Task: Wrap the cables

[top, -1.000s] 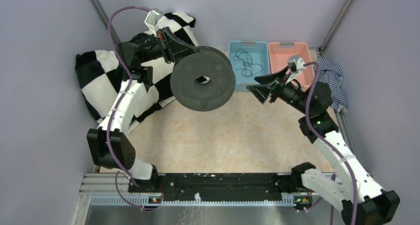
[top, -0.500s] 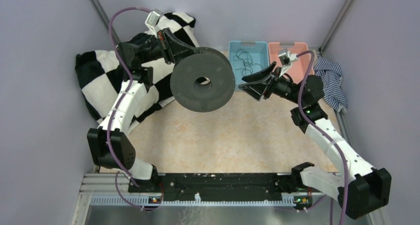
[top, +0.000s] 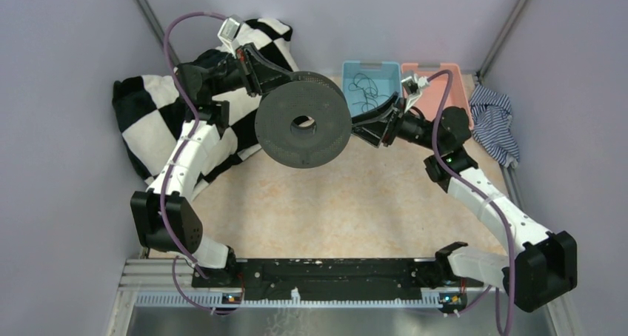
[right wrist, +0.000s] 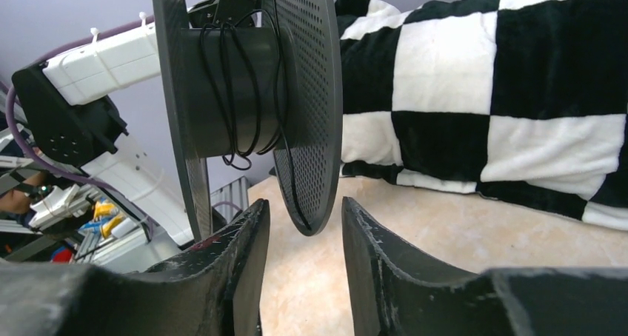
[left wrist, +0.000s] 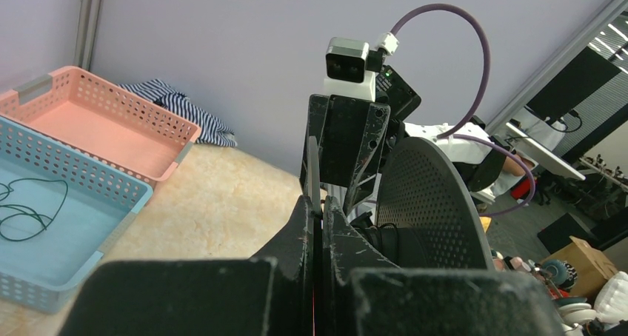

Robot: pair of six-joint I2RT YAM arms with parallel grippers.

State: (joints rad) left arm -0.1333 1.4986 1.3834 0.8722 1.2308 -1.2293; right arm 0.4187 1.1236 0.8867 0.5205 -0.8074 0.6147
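The right arm has swung left across the desk (top: 333,195), away from the pink basket (top: 437,71), and its right fingers (top: 361,128) now sit just beside the right edge of the dark spool (top: 302,121). They have also narrowed while coming in, but they are open, with a clear gap. In the right wrist view the lower rim of one spool flange lies in this gap, and I cannot see that it is touched.

The left fingers (left wrist: 320,229) are closed on the thin edge of the same flange and hold the spool up above the desk, in front of the checked blanket (top: 148,129).

One cable (right wrist: 237,92) already makes a few loose turns around the hub, and a strand seems to hang down toward the right fingers. More cables (top: 364,92) lie in the blue basket (top: 348,73), just right of the spool. So the right arm is probably arriving to catch the loose strand and go on winding; much wrapping remains.
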